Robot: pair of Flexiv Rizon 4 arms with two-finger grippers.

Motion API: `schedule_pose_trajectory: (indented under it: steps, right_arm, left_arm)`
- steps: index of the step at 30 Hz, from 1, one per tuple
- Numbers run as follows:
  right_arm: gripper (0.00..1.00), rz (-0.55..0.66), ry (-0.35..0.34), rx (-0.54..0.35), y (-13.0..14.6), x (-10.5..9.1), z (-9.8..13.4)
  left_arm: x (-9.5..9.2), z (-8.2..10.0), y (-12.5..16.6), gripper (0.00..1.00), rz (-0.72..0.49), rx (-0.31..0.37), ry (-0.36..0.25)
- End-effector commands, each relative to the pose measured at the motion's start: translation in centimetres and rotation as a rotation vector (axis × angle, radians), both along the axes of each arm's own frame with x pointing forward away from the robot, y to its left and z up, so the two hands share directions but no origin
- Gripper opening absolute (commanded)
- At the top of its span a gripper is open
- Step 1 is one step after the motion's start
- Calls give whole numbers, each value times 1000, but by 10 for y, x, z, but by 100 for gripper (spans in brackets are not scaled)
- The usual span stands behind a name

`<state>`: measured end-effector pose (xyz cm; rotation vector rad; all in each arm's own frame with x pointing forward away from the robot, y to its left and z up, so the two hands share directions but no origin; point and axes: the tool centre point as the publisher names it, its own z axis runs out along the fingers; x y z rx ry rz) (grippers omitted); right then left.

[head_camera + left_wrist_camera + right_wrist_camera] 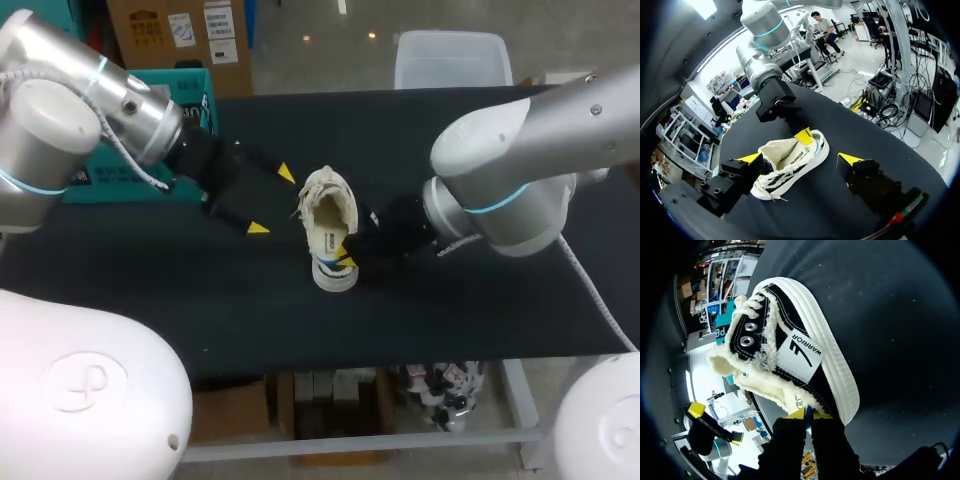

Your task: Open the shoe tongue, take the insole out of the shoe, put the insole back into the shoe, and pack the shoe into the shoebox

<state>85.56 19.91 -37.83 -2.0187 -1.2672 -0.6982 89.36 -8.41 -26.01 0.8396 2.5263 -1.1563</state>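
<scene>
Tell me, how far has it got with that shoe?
Early, it seems. Nothing looks finished: no insole lies on the table, and the shoe is not in the teal shoebox on it. In hand: the right gripper pinches the insole at the shoe's heel while the left gripper stands open beside it. Insole out, back in, and packing remain.

Shoe (330, 215) sits near the middle of the table (440, 320), heel end toward the near edge, toe end away. Left gripper (272, 200) is just left of the shoe and apart from it. Its fingers are spread wide, one farther back beside the toe end, one nearer the front, with the shoe ahead of them. Right gripper (346, 257) is at the shoe's heel end, on its right side, fingers close together and pinching the insole's blue tab. Left arm comes in from the far left, right arm from the right. Shoe lies between the two grippers.
</scene>
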Motion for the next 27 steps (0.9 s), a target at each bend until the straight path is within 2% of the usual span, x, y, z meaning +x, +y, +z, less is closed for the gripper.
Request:
schedule_pose_trajectory:
  steps: [1,2,4,9,16,20,27]
  right_arm:
    - [0,47,46,-167,4,-1,-2]
    - [0,52,43,-177,2,-1,-3]
    - [0,63,40,-192,0,-2,-4]
    - [0,69,31,-245,-7,2,-5]
    - [0,42,26,-406,-12,9,-8]
    - [0,22,41,-519,-10,14,-19]
    - [0,19,50,-602,-6,16,-30]
  left_arm:
    - [-7,7,21,100,274,93,115]
    - [-7,7,26,100,296,101,116]
    - [-9,13,41,100,330,175,53]
    - [-9,13,41,100,330,175,53]
    - [-9,13,41,100,330,175,53]
    - [-9,13,41,100,330,175,53]
    - [-9,13,41,100,330,175,53]
